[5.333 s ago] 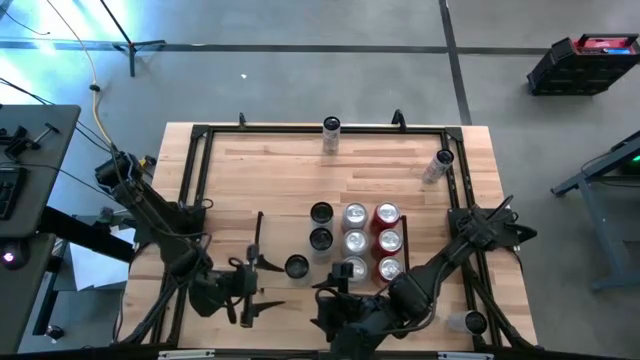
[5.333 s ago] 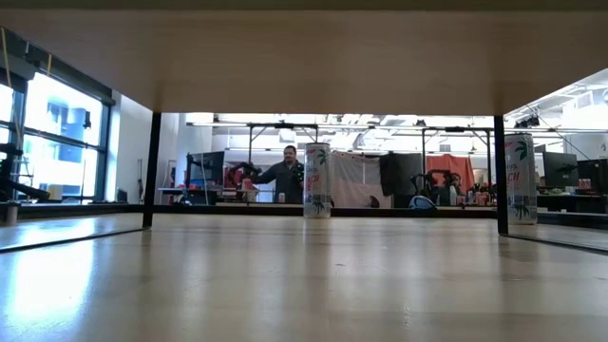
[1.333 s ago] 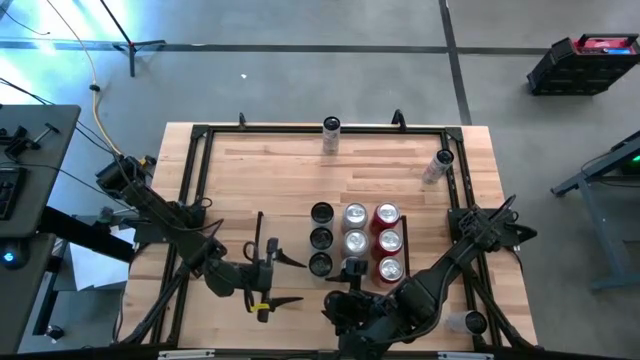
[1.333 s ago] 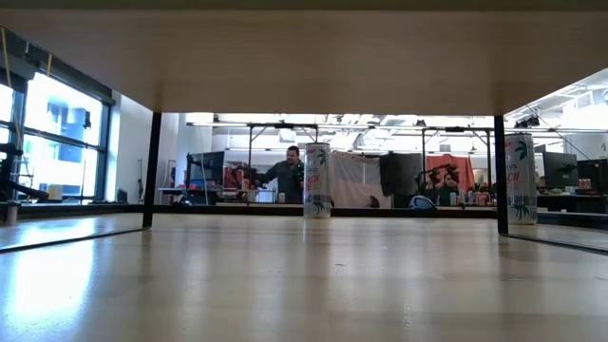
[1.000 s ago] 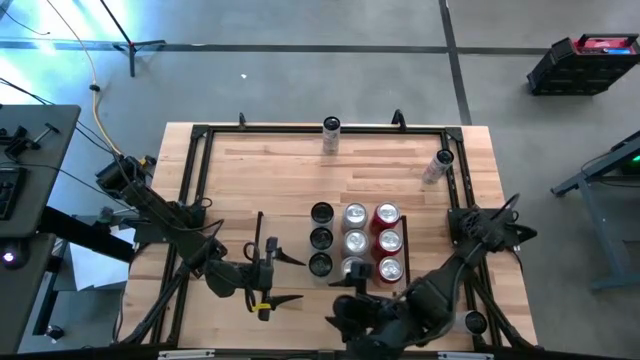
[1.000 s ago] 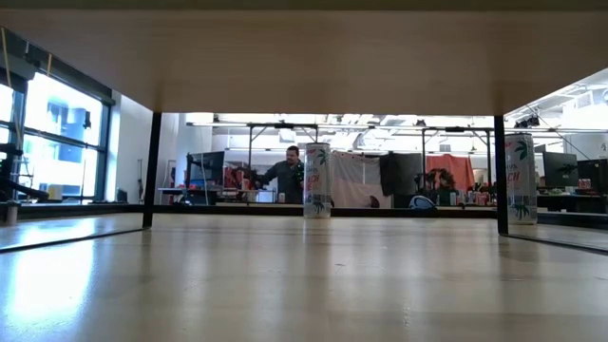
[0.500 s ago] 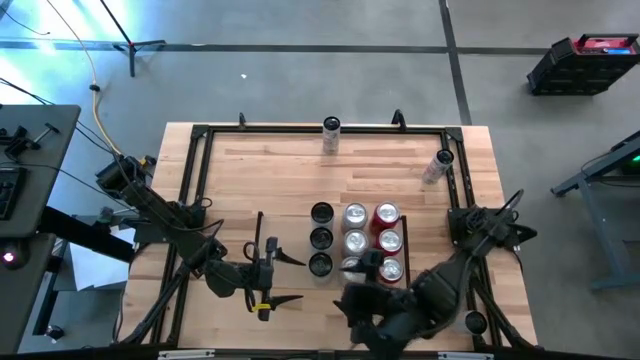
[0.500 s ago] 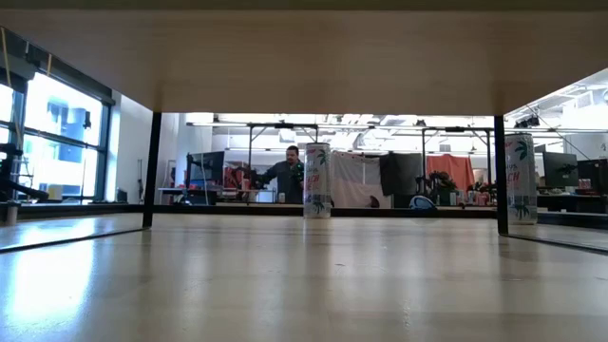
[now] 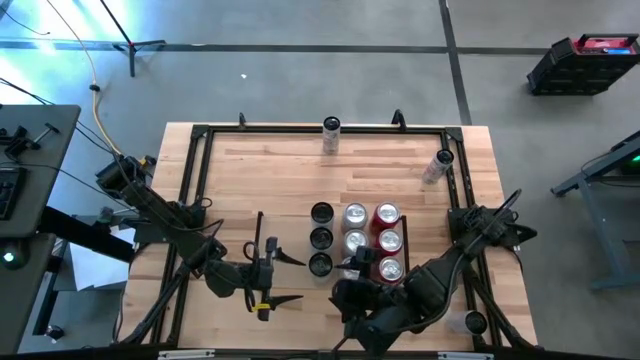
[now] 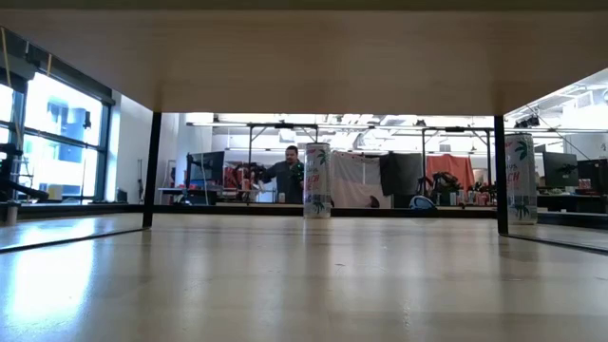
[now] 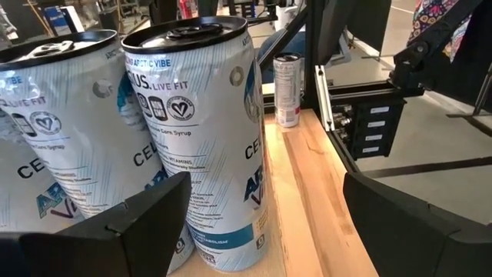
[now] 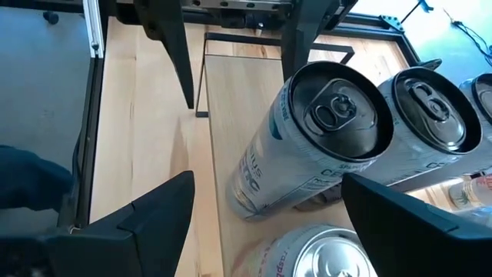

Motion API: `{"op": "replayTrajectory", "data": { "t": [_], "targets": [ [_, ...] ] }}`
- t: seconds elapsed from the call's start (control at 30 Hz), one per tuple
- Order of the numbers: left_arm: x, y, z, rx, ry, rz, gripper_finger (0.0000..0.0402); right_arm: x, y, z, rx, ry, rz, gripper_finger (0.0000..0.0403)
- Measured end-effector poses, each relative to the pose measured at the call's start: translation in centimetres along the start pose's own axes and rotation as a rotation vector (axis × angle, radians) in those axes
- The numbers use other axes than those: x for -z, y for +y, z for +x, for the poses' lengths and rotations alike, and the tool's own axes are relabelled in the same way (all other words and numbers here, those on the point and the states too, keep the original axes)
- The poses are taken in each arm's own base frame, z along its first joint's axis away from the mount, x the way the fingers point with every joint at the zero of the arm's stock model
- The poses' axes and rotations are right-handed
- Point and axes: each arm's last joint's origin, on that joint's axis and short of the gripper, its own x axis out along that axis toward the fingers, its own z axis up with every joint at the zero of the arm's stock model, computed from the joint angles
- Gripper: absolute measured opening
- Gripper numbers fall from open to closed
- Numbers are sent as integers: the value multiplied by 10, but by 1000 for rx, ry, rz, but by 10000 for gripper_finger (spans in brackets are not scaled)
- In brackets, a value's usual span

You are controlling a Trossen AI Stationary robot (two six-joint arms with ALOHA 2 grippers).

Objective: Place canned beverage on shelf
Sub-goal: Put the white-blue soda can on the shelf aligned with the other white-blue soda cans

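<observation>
The shelf [image 9: 290,235] is a light-wood bay edged by thin black rails. On it stand three rows of cans: black-topped white cans [image 9: 321,238], silver-topped cans [image 9: 355,215] and red cans [image 9: 388,240]. My left gripper [image 9: 285,278] stands open, level, just left of the nearest black-topped can [image 9: 320,264]. In the left wrist view that can [image 11: 200,131] rises upright just ahead of the fingers, closer to one of them. My right gripper [image 9: 357,270] hangs open above the near row and looks down on the can tops [image 12: 330,115].
A tall can [image 9: 331,128] stands at the far rail and shows in the low view [image 10: 316,180]. Another can [image 9: 440,165] stands at the right rail, and one [image 9: 470,322] by the near right corner. Bare wood lies left of the shelf's cans.
My right gripper has shifted slightly above the near row of cans, swinging a little toward the table's right edge and turning somewhat; it stays open. The nearest black-topped can has moved right, into line with the other black-topped cans.
</observation>
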Motion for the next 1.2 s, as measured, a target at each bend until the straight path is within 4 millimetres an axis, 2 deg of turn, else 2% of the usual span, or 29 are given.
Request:
{"op": "replayTrajectory", "data": {
  "t": [0.27, 0.47, 0.7, 0.87, 1.07, 1.2],
  "targets": [
    [0, -3, -3, 12, 0, 5, 330, 2, 1, -7, -9, -3, -50, 314],
    [0, -9, -7, 35, -4, 8, 330, 2, -11, -38, 27, -69, -59, 314],
    [1, -18, -14, 71, -6, -18, 330, 18, -22, -62, 99, -32, -27, 314],
    [1, -27, -21, 97, -18, -29, 330, 29, -10, -80, 63, -46, -24, 314],
    [-12, -40, -34, 169, -140, -67, 330, 42, 7, -114, 84, -243, -15, 314],
    [-14, -43, -37, 172, -160, -56, 330, 44, 13, -112, 120, -287, 34, 314]
  ]
}}
